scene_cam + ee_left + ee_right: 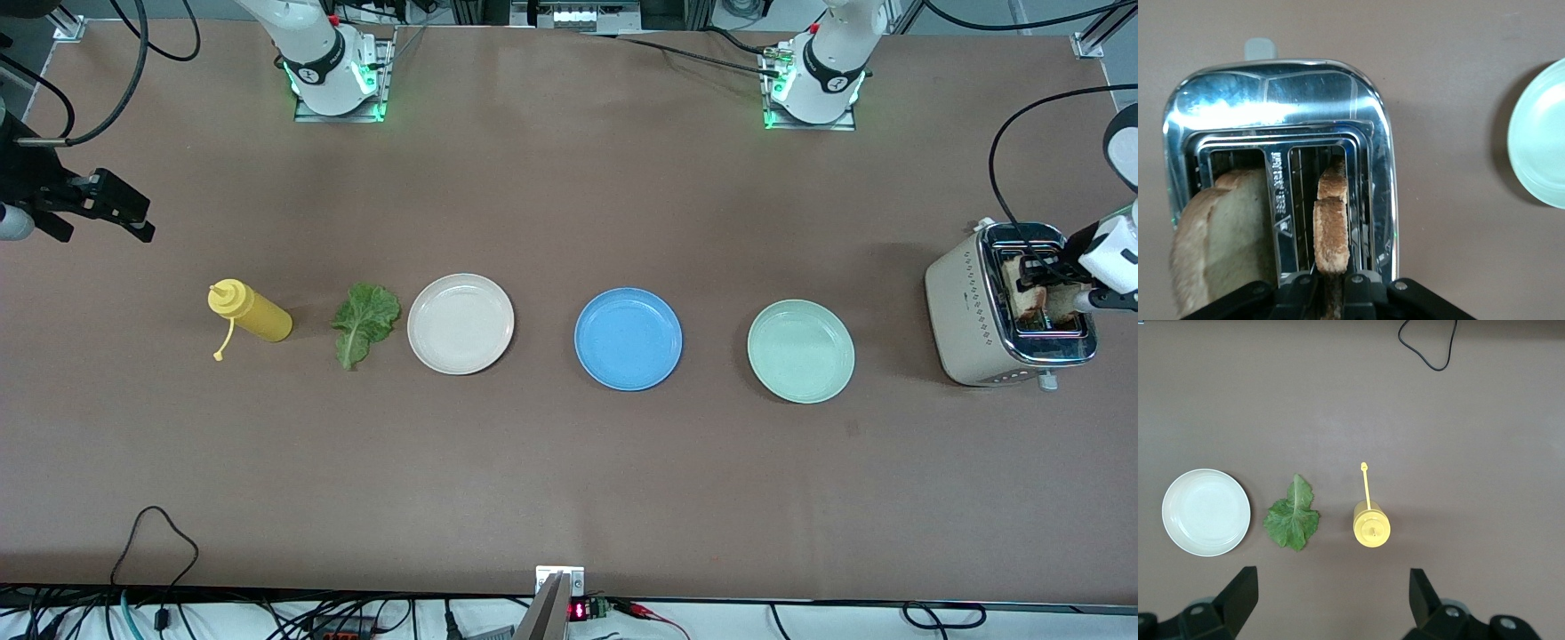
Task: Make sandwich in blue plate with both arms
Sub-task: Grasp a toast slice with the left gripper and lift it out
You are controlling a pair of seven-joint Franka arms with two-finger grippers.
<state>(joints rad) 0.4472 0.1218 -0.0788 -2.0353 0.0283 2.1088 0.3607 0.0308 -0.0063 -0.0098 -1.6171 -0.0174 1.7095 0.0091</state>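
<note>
The blue plate (628,339) lies empty in the middle of the table. A green lettuce leaf (363,322) lies flat toward the right arm's end; it also shows in the right wrist view (1293,520). Two bread slices stand in the toaster (965,302) at the left arm's end. My left gripper (1045,271) is over the toaster, shut on the browned slice (1331,227) in one slot. In the left wrist view this gripper (1333,287) clamps that slice's end. The paler slice (1225,227) stands in the other slot. My right gripper (116,209) is open and empty in the air, also in its wrist view (1333,593).
A yellow squeeze bottle (253,313) stands upright beside the lettuce. An off-white plate (460,323) sits between the lettuce and the blue plate. A pale mint-green plate (800,350) sits between the blue plate and the toaster.
</note>
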